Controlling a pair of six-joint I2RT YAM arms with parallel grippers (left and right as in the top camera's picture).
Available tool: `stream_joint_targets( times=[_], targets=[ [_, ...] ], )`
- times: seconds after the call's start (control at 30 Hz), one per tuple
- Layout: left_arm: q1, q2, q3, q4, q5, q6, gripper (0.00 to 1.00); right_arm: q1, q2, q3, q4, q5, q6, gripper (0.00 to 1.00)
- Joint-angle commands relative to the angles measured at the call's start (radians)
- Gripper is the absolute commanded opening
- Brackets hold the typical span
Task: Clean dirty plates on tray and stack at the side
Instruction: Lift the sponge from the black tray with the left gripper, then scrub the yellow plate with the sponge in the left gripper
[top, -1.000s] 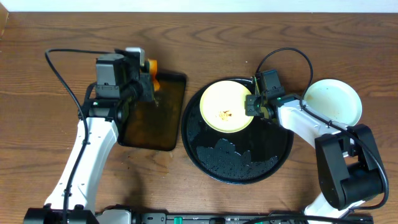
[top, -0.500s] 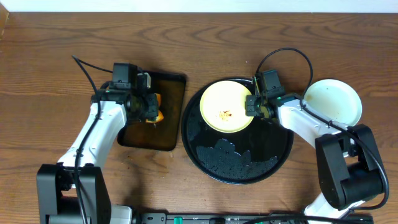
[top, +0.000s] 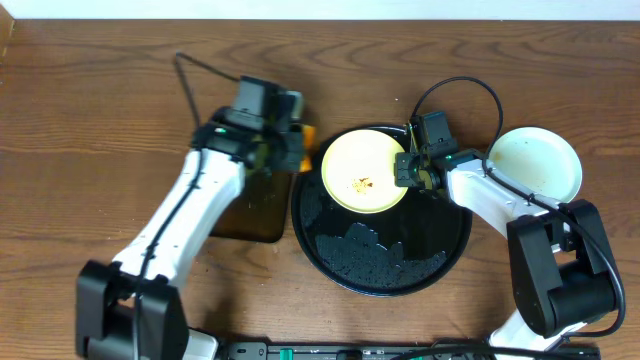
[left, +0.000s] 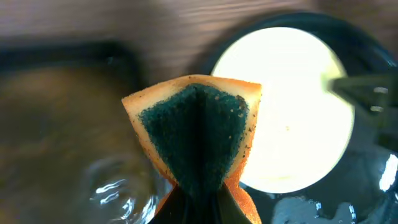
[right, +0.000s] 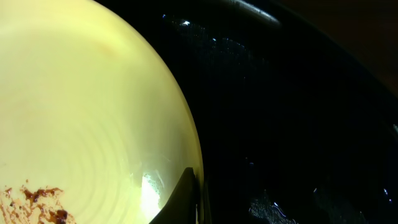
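A pale yellow plate (top: 365, 170) with brown food specks (right: 37, 202) lies at the back of the round black tray (top: 340, 255). My right gripper (top: 405, 168) is shut on the plate's right rim, its fingers (right: 186, 196) pinching the edge. My left gripper (top: 290, 148) is shut on a folded orange sponge (left: 196, 130), green scouring side out, hanging just left of the yellow plate (left: 292, 124). A mint-white plate (top: 535, 160) sits on the table to the right of the tray.
A rectangular dark tray (top: 250, 205) holding water lies left of the round tray, under my left arm. The round tray's front half (top: 385, 260) is wet with foam. Black cables loop above both wrists.
My left arm has swung right from over the rectangular tray to the round tray's left rim, carrying the sponge. The right arm and yellow plate have not moved.
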Motion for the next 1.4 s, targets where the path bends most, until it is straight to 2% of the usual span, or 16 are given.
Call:
stream_joint_targets(
  times=[0.0, 0.23, 0.37, 0.47, 0.6, 0.83, 0.93, 1.1, 1.37],
  targets=[
    [-0.08, 0.062, 0.019, 0.043, 0.023, 0.027, 0.07, 0.007, 0.027, -0.026, -0.036, 0.003, -0.006, 0.01],
    [-0.224, 0.204, 0.019, 0.185, 0.023, 0.021, 0.07, 0.006, 0.027, -0.026, -0.047, 0.003, -0.006, 0.01],
    [-0.268, 0.263, 0.019, 0.239, 0.024, -0.042, 0.08, 0.006, 0.027, -0.026, -0.048, 0.003, -0.006, 0.01],
    [-0.288, 0.297, 0.019, 0.272, 0.031, -0.082, 0.07, 0.006, 0.027, -0.026, -0.05, 0.003, -0.006, 0.01],
    [-0.301, 0.335, 0.019, 0.306, 0.09, -0.087, 0.08, 0.006, 0.027, -0.026, -0.054, 0.003, -0.006, 0.01],
    [-0.305, 0.378, 0.019, 0.338, 0.085, -0.09, 0.07, 0.006, 0.027, -0.026, -0.055, 0.003, -0.006, 0.01],
    [-0.304, 0.396, 0.019, 0.332, 0.005, -0.09, 0.08, 0.006, 0.027, -0.026, -0.055, 0.003, -0.006, 0.01],
    [-0.284, 0.393, 0.019, 0.254, -0.213, -0.09, 0.08, 0.006, 0.027, -0.026, -0.056, 0.003, -0.006, 0.01],
    [-0.247, 0.34, 0.019, 0.108, -0.241, -0.084, 0.07, 0.001, 0.027, -0.026, -0.073, 0.004, -0.005, 0.01]
  ],
)
